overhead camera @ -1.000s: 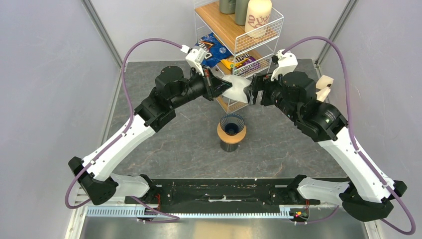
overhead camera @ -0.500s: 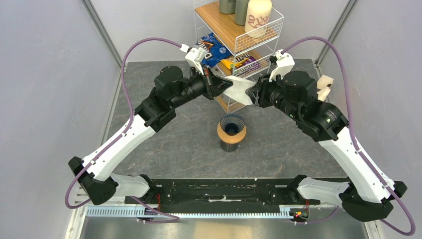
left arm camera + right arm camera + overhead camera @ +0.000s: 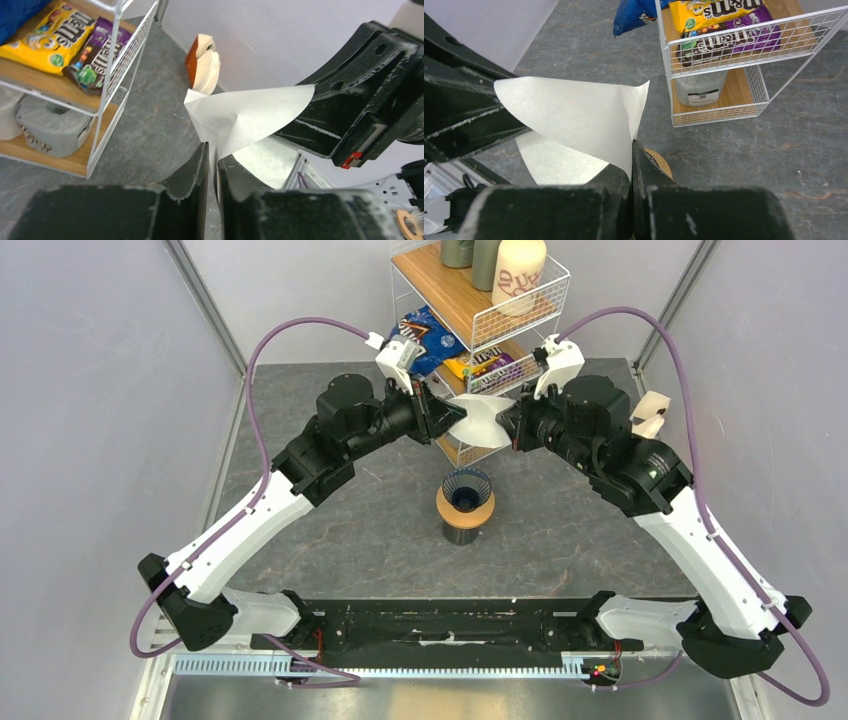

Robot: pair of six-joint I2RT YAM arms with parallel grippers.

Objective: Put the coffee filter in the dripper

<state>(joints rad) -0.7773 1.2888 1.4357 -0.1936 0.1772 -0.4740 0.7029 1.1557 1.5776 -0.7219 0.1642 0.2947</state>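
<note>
The coffee filter (image 3: 478, 418), a white paper fan, hangs in the air between both grippers, in front of the wire shelf. My right gripper (image 3: 507, 426) is shut on its right edge; the right wrist view shows the paper (image 3: 574, 115) pinched at the right gripper's (image 3: 631, 152) tips. My left gripper (image 3: 447, 420) is at the left corner. In the left wrist view its jaws (image 3: 213, 155) stand a narrow slit apart with the filter's (image 3: 250, 117) corner running between them. The dark blue dripper (image 3: 466, 488) sits on a tan wooden ring (image 3: 486, 506) atop a dark cup, below and nearer than the filter.
A wire shelf (image 3: 545, 295) stands at the back with candy bags (image 3: 480, 365), a cream canister (image 3: 518, 275) and dark cups. A small tan and white pack (image 3: 648, 412) lies by the right wall. Both forearms angle in over the dripper's far side.
The right gripper has closed onto the filter's right edge. The left jaws have parted slightly. The filter now stretches flatter between the two grippers.
</note>
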